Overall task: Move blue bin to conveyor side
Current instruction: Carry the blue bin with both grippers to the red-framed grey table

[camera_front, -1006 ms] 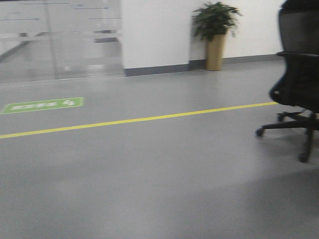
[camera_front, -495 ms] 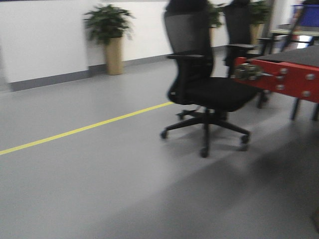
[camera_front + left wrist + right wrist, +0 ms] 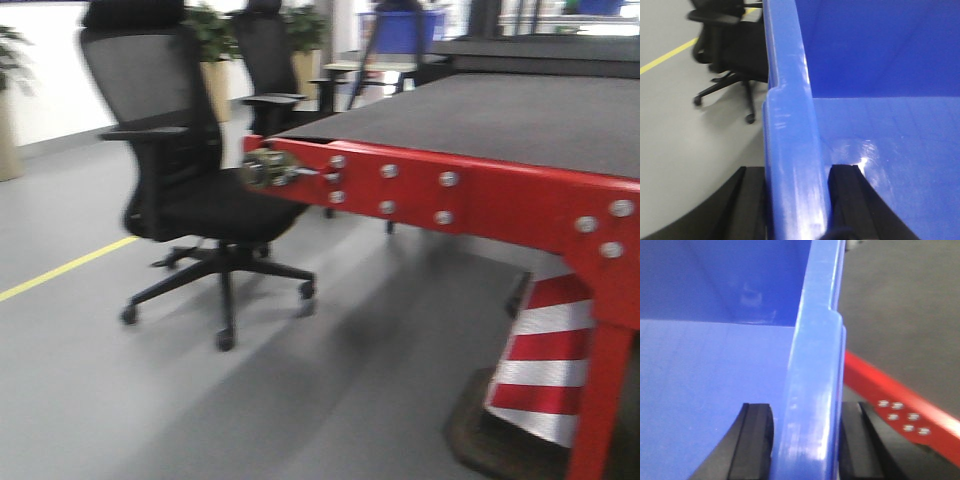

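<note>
The grey floor fills the left of the front view, and the conveyor fills the right: a wide dark grey belt on a red frame, its near corner close to the camera. The blue bin is held up between the two arms and does not appear in the front view. Each wrist view looks along one of its side walls into the glossy interior. In the right wrist view the bin's right wall stands just beside the belt and the red frame below it, apart from both. A black office chair stands on the floor to the left of the conveyor, and it also appears past the bin's left wall in the left wrist view. The left gripper is clamped across the bin's left rim, one black finger outside and one inside. The right gripper grips the right rim the same way. Silver bolts dot the red frame.
</note>
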Robot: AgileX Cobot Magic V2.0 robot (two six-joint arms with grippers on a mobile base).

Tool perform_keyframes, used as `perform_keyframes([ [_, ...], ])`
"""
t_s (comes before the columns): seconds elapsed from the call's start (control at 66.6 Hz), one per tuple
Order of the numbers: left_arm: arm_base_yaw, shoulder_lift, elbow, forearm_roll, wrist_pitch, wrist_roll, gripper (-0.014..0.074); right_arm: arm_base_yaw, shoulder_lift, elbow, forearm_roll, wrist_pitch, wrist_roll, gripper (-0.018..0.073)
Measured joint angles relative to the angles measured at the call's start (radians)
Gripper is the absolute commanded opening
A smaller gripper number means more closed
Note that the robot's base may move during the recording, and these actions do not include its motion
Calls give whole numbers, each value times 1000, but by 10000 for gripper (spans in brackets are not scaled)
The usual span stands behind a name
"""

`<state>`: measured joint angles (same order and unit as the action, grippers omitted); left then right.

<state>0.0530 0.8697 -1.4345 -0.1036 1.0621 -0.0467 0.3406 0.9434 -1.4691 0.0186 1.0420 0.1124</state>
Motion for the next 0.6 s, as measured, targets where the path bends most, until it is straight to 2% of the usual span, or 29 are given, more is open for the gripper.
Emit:
perform_keyframes([
  [0.6, 0, 0, 0, 0, 0, 0, -13, 0, 0, 0, -2, 0, 0, -79],
])
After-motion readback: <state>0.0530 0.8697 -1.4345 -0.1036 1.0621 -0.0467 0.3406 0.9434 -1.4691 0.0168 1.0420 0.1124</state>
